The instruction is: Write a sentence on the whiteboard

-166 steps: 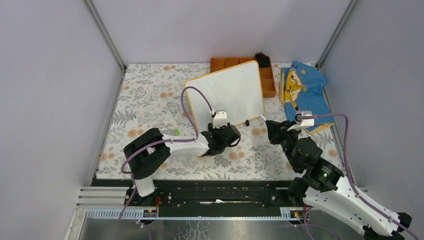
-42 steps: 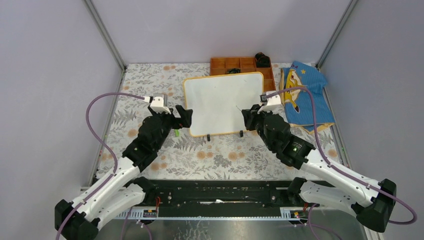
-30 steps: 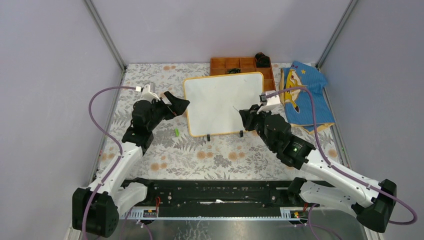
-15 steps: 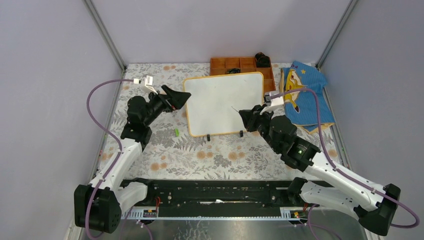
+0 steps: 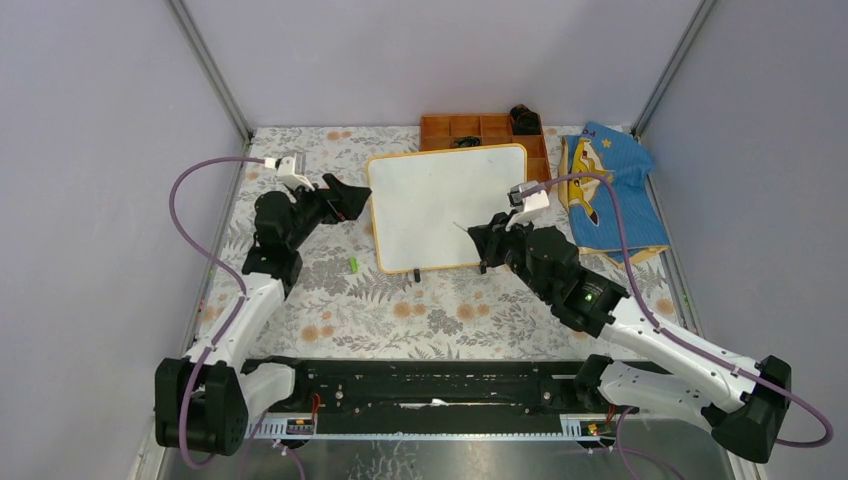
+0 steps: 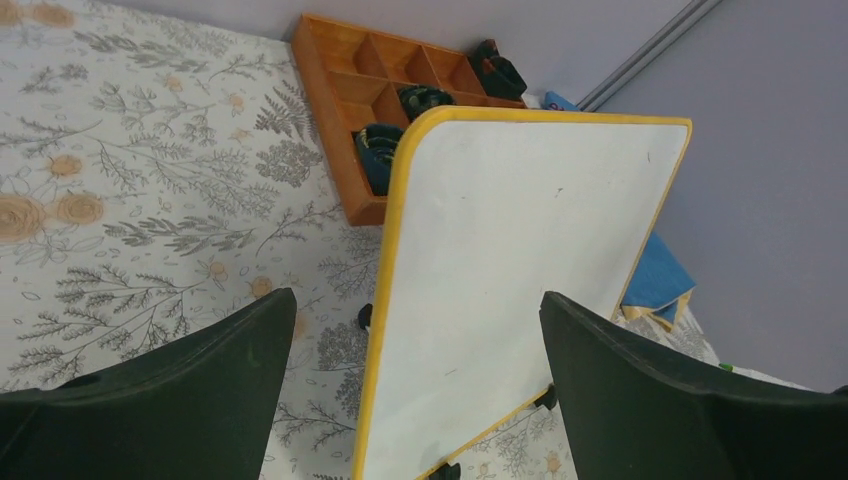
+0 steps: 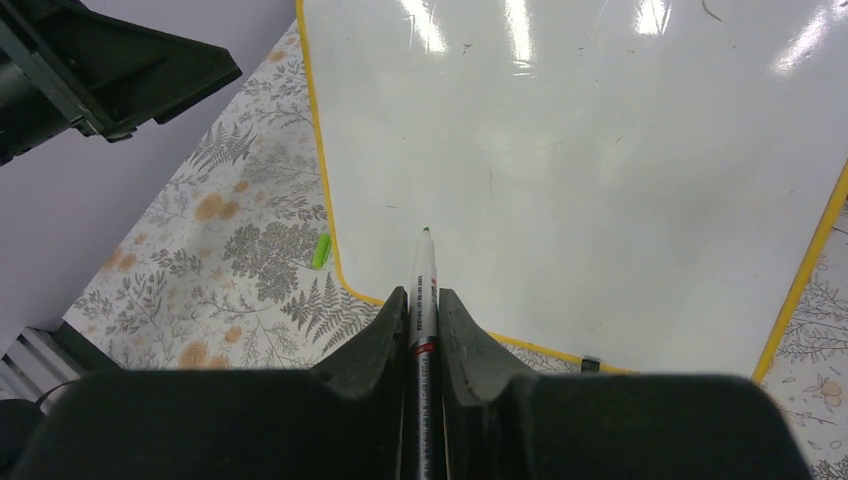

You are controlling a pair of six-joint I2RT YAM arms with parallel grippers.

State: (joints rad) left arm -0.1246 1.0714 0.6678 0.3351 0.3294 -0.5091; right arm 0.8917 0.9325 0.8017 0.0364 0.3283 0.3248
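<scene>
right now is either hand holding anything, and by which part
The right hand pinches a marker by its barrel, tip toward the whiteboard. The left hand is open and empty.

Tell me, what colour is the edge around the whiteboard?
Yellow-orange: it is a thin frame on the whiteboard. The left wrist view shows it best.

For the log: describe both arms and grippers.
Left arm and right arm: white lower links, black joints and wrists. A purple cable loops to a white block at each wrist. Left gripper and right gripper: black wedge fingers. Green light on right arm.
</scene>
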